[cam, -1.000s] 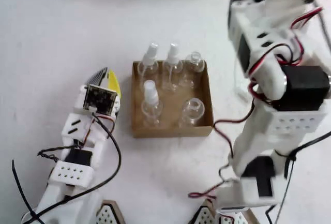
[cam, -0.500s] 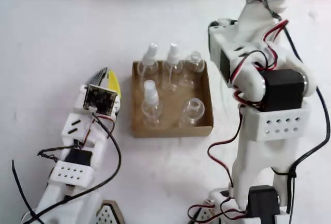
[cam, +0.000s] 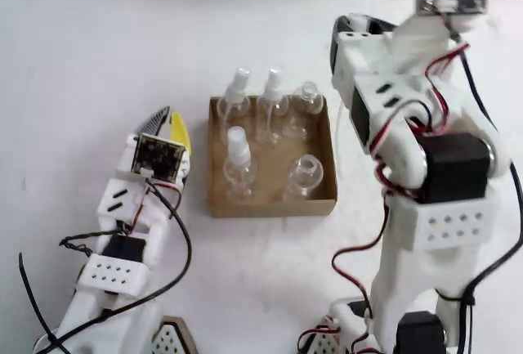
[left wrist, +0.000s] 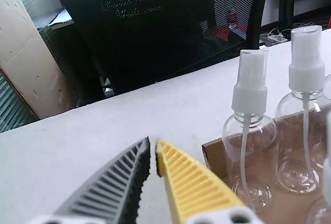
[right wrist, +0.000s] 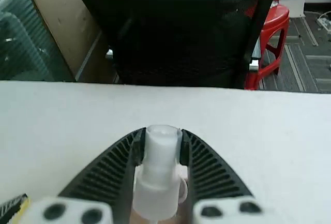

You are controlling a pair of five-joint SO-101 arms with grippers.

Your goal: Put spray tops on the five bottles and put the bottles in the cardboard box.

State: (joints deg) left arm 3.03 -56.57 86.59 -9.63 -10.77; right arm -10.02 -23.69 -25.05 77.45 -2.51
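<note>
The right hand (right wrist: 161, 135) grasps a white spray top (right wrist: 158, 175) over the tabletop (cam: 98, 51), while the left hand (cam: 172, 123), clenched and empty, lies just beside the cardboard box (cam: 274, 206) holding five bottles (cam: 239, 166), three capped.

Left pincer (left wrist: 153, 149) closed, white table (left wrist: 77, 136), three spray-topped bottles (left wrist: 248, 133) in cardboard box (left wrist: 213, 155)
</note>
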